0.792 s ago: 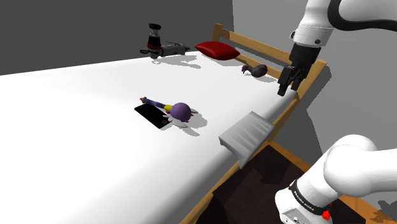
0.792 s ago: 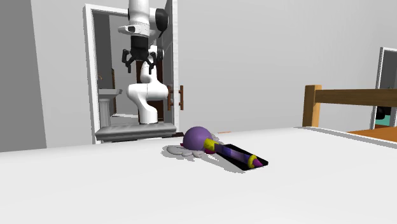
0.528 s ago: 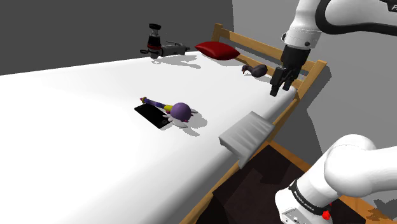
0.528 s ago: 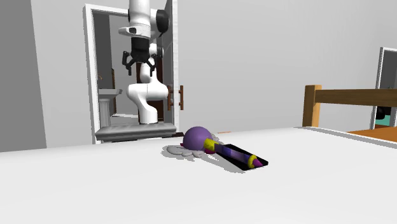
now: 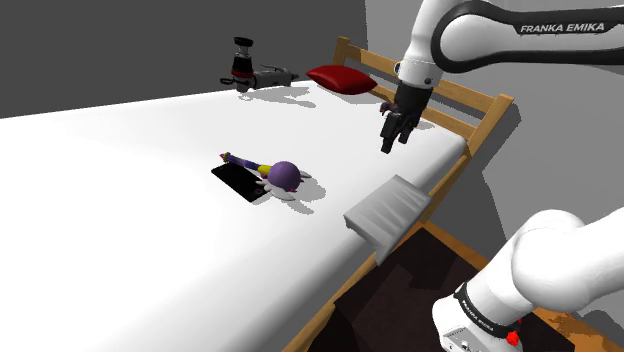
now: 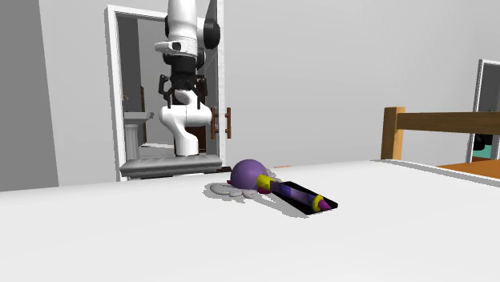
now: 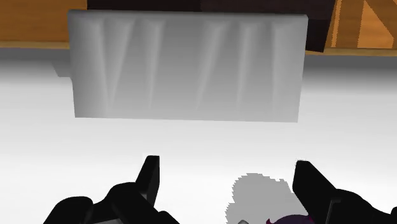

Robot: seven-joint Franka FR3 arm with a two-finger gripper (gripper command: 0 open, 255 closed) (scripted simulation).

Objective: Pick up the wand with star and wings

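The wand [image 5: 272, 171] lies on the white bed [image 5: 120, 200], with a round purple head, grey wings and a purple-and-yellow handle. Its handle rests across a flat black slab [image 5: 238, 183]. In the second exterior view the wand [image 6: 264, 181] lies in the foreground. My gripper [image 5: 387, 144] hangs open in the air above the bed's edge, well off to the shoulder view's right of the wand. The gripper [image 6: 183, 101] stands high behind the wand in the second exterior view. In the wrist view the open gripper [image 7: 230, 181] frames the wand's grey shadow on the bed.
A folded grey blanket [image 5: 390, 215] hangs over the bed's near edge and faces the gripper as the blanket [image 7: 184, 67]. A red pillow [image 5: 340, 78] and a black gadget [image 5: 245, 68] lie at the far end. The wooden bed frame [image 5: 483, 128] runs along the right.
The gripper has swung to the shoulder view's left, from over the bed frame to above the mattress, nearer the wand. It stays open. The wand has not moved.
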